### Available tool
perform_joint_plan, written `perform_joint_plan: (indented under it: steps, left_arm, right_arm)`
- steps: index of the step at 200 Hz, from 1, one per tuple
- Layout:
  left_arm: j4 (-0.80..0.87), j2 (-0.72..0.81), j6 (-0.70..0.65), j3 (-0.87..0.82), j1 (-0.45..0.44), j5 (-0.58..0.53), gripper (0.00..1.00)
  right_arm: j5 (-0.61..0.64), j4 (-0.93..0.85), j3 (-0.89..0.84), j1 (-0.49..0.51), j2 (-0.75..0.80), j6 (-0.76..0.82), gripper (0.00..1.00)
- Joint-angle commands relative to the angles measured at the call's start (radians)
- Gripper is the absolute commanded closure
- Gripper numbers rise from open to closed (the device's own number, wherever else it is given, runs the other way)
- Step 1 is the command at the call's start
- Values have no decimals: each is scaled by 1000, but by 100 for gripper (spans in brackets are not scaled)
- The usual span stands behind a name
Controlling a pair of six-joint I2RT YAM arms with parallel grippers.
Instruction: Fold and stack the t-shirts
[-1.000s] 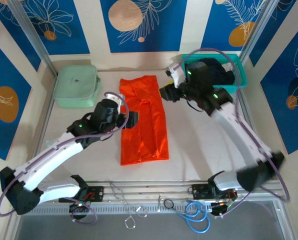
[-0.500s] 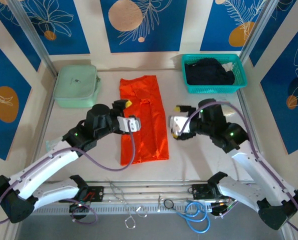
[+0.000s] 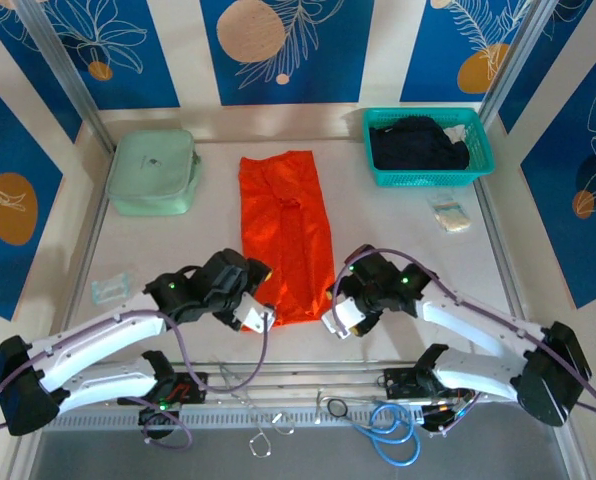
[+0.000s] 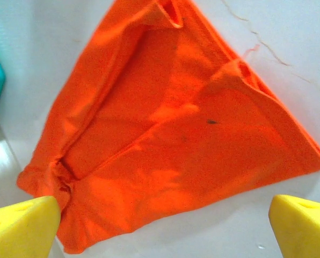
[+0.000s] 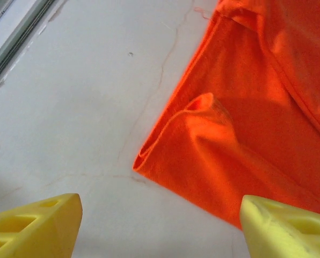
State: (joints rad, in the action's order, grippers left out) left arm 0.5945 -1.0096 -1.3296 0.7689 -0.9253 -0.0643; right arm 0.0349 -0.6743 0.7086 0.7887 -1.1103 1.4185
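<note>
The orange t-shirt (image 3: 286, 235) lies flat on the table as a long folded strip running away from me. My left gripper (image 3: 255, 316) hovers open at its near left corner. In the left wrist view the yellow fingertips (image 4: 21, 226) straddle the near hem of the orange t-shirt (image 4: 176, 134) without touching it. My right gripper (image 3: 336, 320) stands open at the near right corner. There the orange t-shirt (image 5: 246, 129) shows a small raised fold, with only the gripper's left fingertip over bare table. The black t-shirt (image 3: 416, 143) sits bundled in the teal basket.
The teal basket (image 3: 483, 150) stands at the back right and a pale green box (image 3: 153, 172) at the back left. A small packet (image 3: 448, 214) lies right of the shirt, another (image 3: 109, 288) near the left edge. A metal rail (image 3: 298, 375) borders the near side.
Both arms have drawn back toward me. The right gripper came from beside the basket to the shirt's near right corner; the left slid from the shirt's left edge to its near left corner.
</note>
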Motion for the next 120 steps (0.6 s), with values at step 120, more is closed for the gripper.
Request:
perform_joint_plan:
  steps: [120]
  left_arm:
    - [46,-100,-152,-134,-4,57,25]
  right_arm:
    - [31,45,69,26,-318,142,28]
